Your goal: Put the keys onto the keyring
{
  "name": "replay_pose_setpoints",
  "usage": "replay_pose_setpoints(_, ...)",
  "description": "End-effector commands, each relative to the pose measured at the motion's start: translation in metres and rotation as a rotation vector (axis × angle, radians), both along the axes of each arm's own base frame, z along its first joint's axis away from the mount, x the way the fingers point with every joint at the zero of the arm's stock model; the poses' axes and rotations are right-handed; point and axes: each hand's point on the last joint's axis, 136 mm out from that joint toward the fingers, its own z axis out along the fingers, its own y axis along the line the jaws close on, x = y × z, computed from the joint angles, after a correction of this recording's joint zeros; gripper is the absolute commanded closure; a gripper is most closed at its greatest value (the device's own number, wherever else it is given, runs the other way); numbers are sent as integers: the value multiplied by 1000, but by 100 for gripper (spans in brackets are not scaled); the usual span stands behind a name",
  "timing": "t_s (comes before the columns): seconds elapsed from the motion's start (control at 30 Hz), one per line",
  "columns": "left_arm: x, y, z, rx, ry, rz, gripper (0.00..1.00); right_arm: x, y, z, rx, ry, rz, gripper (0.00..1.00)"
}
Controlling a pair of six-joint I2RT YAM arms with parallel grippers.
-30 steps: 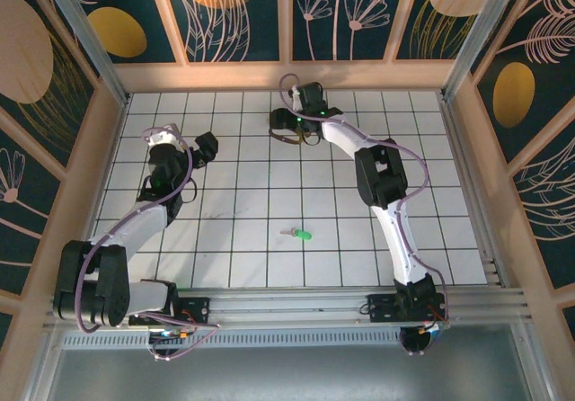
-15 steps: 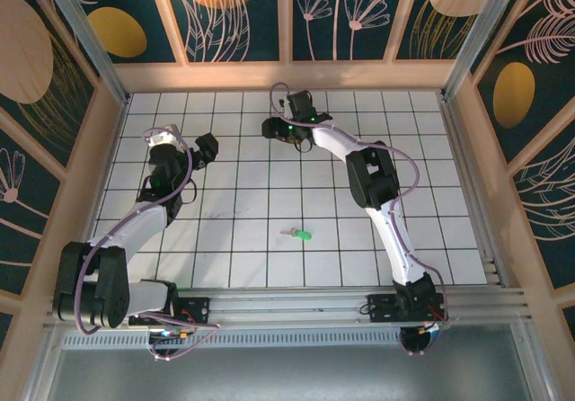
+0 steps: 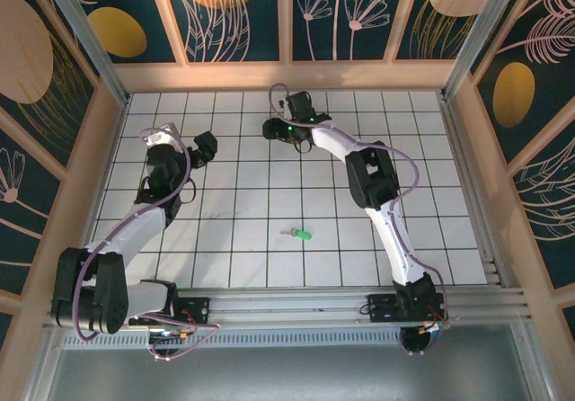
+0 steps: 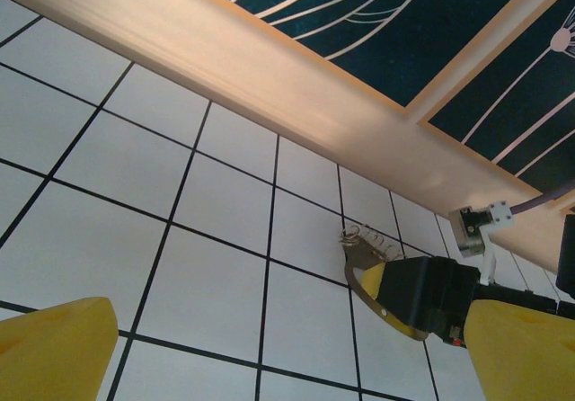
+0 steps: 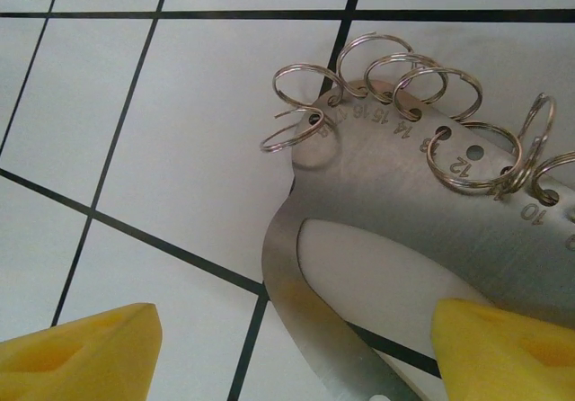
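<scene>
Keys: a single small key point(image 3: 304, 235) with a bright green head and a short silver blade lies flat on the white tiled bench point(image 3: 234, 266). It sits in the near middle, between the two arms and well apart from both grippers, with its blade pointing left.

The keyring point(image 5: 395, 203) lies at the far middle of the bench, close to the back wall. In the right wrist view it is a flat loop of brushed metal with an oval opening. A row of small holes stamped with numbers runs along its far edge. Thin wire split rings point(image 5: 404, 68) pass through those holes and fan out over the tile beyond the metal.

The right gripper point(image 5: 296, 343) hangs directly over the keyring with its jaws set wide. One yellow pad point(image 5: 81, 347) sits over bare tile to the left of the loop, apart from it. The other pad overlaps the right band of the loop, and I cannot tell whether it touches the metal. Nothing is clamped between them.

The left gripper point(image 3: 205, 147) is over the far left part of the bench, jaws fully wide and empty. In the left wrist view, bare tiles lie between its yellow fingers. Beyond them, the dark body of the right gripper sits over the keyring, with the wire rings showing on its far side.
</scene>
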Motion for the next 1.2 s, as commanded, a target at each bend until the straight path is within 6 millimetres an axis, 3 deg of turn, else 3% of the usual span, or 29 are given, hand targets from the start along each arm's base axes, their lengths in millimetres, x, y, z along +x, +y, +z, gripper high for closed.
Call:
replay_pose_setpoints(0.0,-3,-2,7,4,-19,-11,1,-35,6,-38,-95,102,51,21)
replay_pose_setpoints(0.3,-5,-5,16,-8,-36,-25,1,-73,11,-58,-187,118,102,24)
replay_pose_setpoints(0.73,-8,-7,24,-22,-52,-38,1,-128,16,-55,-226,101,135,26)
replay_pose_setpoints(1.17,-10,-10,29,-27,-62,-56,1,-196,23,-54,-231,112,174,27)
